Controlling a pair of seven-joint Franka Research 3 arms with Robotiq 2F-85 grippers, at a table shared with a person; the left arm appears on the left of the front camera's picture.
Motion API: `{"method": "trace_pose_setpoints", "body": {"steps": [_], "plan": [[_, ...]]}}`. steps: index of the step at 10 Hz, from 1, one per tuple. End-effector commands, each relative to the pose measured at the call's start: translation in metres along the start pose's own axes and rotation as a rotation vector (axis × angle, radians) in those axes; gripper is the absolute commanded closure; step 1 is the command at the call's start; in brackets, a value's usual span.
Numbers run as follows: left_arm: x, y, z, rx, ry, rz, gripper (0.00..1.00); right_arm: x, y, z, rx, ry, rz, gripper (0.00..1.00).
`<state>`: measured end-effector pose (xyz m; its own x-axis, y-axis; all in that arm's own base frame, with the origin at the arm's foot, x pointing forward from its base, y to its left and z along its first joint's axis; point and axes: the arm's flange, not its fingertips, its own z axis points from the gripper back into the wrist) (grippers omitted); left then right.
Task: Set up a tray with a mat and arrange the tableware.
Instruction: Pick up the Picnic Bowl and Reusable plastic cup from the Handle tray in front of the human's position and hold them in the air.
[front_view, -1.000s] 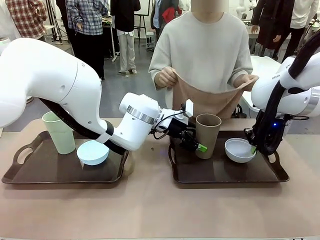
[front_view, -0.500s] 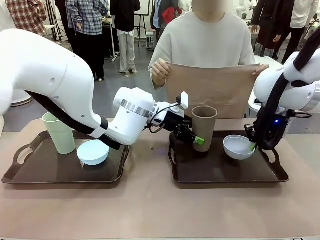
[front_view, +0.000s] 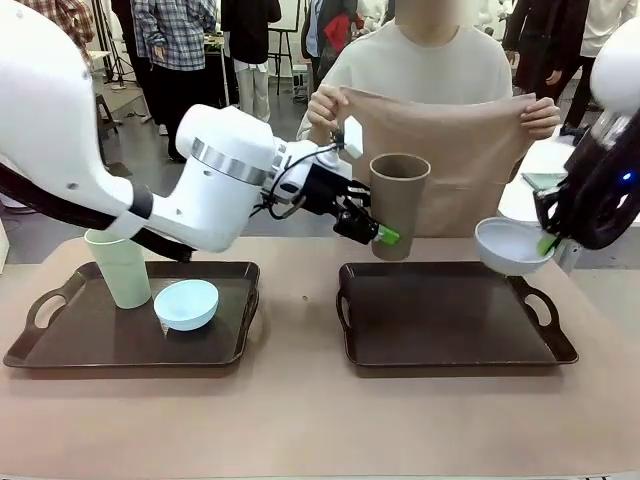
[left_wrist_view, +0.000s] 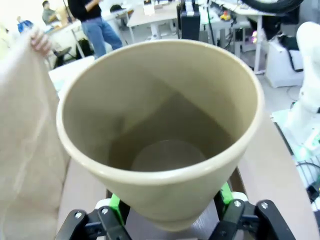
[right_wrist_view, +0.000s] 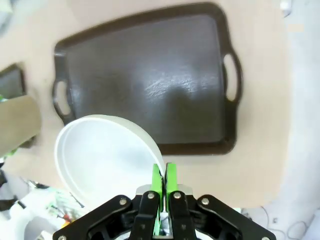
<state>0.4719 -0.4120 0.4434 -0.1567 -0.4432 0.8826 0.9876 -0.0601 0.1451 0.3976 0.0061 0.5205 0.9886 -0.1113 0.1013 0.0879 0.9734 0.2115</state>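
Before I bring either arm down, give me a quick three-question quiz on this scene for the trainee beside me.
1. True or false: tableware rests on the right tray.
2. The brown tumbler is: A) standing on that tray; B) held up in the left gripper; C) lying tipped over on the table.
3. Fill in: the right gripper pinches the white bowl by its ____.
Key: 1 false; 2 B; 3 rim.
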Motion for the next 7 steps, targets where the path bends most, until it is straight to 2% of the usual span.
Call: {"method": "trace_pose_setpoints", "body": {"steps": [1,4,5,7], "plan": [[0.016,-0.023,0.019,0.046,0.004,-0.003,0.24,-0.018,0.011,0.035,-0.012,-0.024,-0.008,1.0],[0.044,-0.038,0.037,0.087,0.027,-0.021,0.24,-0.039,0.021,0.058,0.004,-0.073,0.004,1.0],[0.038,-0.021,0.027,0.046,0.01,-0.033,0.24,-0.039,0.021,0.054,0.03,-0.083,0.02,1.0],[0.038,-0.021,0.027,0.046,0.01,-0.033,0.24,-0.037,0.019,0.064,0.007,-0.072,0.019,1.0]]}}
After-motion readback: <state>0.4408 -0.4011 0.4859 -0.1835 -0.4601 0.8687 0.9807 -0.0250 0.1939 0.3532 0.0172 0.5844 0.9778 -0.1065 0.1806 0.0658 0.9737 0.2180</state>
